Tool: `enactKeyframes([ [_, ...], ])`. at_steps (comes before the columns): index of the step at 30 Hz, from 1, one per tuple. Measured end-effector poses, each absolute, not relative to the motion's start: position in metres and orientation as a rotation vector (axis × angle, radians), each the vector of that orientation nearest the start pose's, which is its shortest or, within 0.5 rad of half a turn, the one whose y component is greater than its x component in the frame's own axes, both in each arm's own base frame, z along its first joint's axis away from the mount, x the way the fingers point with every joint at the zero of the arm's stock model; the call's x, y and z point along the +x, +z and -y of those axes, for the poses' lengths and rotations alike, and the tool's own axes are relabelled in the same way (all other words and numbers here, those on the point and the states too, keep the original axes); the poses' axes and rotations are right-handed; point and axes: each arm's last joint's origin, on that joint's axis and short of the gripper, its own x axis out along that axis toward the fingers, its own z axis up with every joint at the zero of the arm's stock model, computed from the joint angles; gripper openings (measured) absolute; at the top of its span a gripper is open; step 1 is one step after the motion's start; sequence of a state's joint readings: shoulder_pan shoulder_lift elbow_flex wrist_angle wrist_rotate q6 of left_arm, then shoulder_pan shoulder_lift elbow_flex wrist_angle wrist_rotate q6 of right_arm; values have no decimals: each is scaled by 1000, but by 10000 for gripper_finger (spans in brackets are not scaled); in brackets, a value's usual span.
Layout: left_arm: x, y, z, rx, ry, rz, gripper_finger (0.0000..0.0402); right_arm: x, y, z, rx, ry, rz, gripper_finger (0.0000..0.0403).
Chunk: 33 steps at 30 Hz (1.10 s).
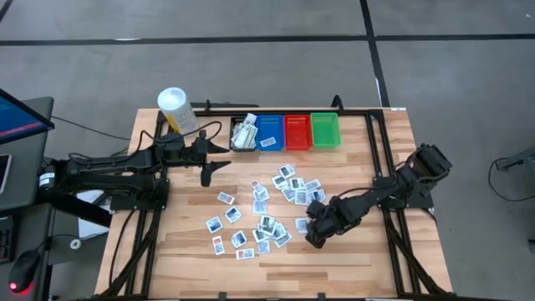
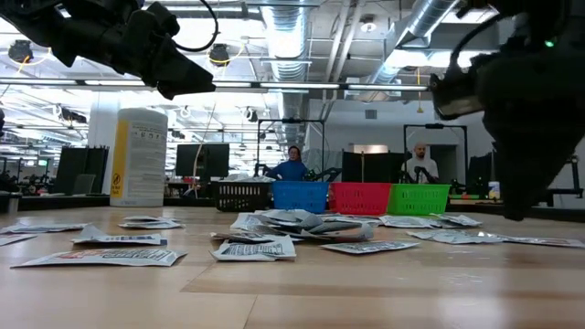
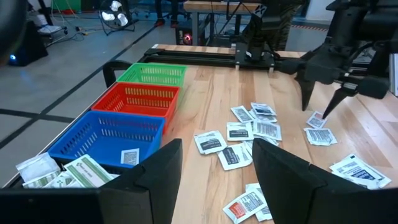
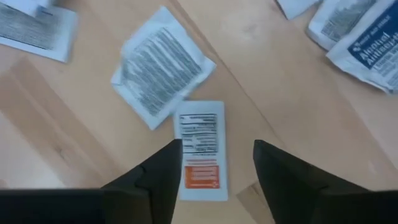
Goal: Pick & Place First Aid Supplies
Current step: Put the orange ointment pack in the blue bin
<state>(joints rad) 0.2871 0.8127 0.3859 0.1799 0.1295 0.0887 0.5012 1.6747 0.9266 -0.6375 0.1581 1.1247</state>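
The packets (image 1: 266, 206) lie scattered flat across the middle of the wooden tabletop (image 1: 184, 251), some overlapping, with a few more in the black bin (image 1: 243, 134) and one in the blue bin (image 1: 269, 132). These bins stand in a row with the red bin (image 1: 298, 131) and green bin (image 1: 325, 130) along the far edge, and a white tub (image 1: 177, 110) stands to the left of the black one.

The right gripper (image 1: 316, 234) is low at the right edge of the scatter, its fingers spread apart and holding nothing. In its wrist view it points down at a small packet with an orange band (image 4: 201, 149), which lies flat on the wood between the fingertips. A larger white packet (image 4: 163, 65) touches that one's far end.

The left gripper (image 1: 206, 177) hangs above the tabletop left of the packets, near the black bin, released and empty.

Two people (image 2: 292, 164) show in the room beyond the bins.
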Motion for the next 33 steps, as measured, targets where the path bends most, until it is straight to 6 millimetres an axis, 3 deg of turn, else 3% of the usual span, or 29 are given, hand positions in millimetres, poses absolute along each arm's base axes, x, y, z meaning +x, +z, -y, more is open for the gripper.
enactKeyframes([
  [7, 174, 225, -47, 37, 145, -249, 197, 249, 142, -132, 496, -451, -1268, 222],
  [15, 174, 225, -47, 37, 146, -249, 197, 256, 133, -138, 415, -347, -1261, 224],
  [24, 174, 225, -47, 22, 149, -248, 197, 259, 114, -140, 415, -375, -1323, 222],
  [28, 174, 225, -47, 21, 149, -248, 197, 258, 113, -140, 414, -377, -1326, 208],
  [33, 174, 225, -47, 18, 150, -247, 197, 258, 115, -140, 410, -382, -1336, 155],
])
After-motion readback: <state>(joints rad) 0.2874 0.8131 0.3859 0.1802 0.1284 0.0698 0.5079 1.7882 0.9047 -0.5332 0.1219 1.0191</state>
